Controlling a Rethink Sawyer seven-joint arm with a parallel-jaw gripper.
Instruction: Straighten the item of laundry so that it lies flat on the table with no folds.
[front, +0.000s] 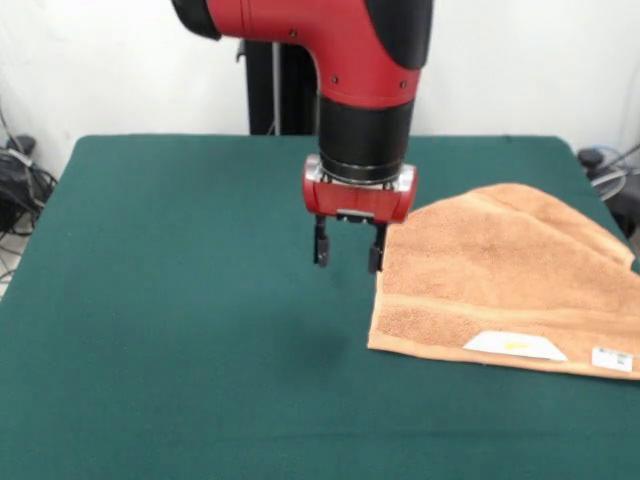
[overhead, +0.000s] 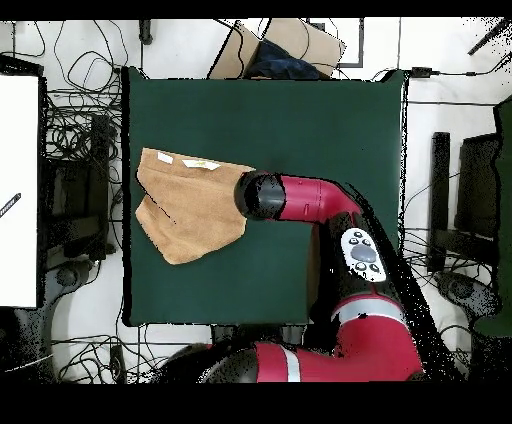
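The tan terry-cloth towel (front: 500, 275) lies on the right side of the dark-green table (front: 180, 330) in the front view. Its far part is folded over, giving a slanted far edge, and two white tags (front: 514, 346) show near its front edge. My gripper (front: 348, 255) hangs above the table just left of the towel's left edge, open and empty, fingers pointing down. In the overhead view the towel (overhead: 190, 205) lies at the table's left side, and the arm's wrist (overhead: 262, 195) covers the gripper beside the towel's right edge.
The towel's right end reaches the table's right edge in the front view. Cables (front: 20, 185) and equipment lie on the floor around the table. A cardboard box (overhead: 280, 45) stands beyond the table's far edge in the overhead view.
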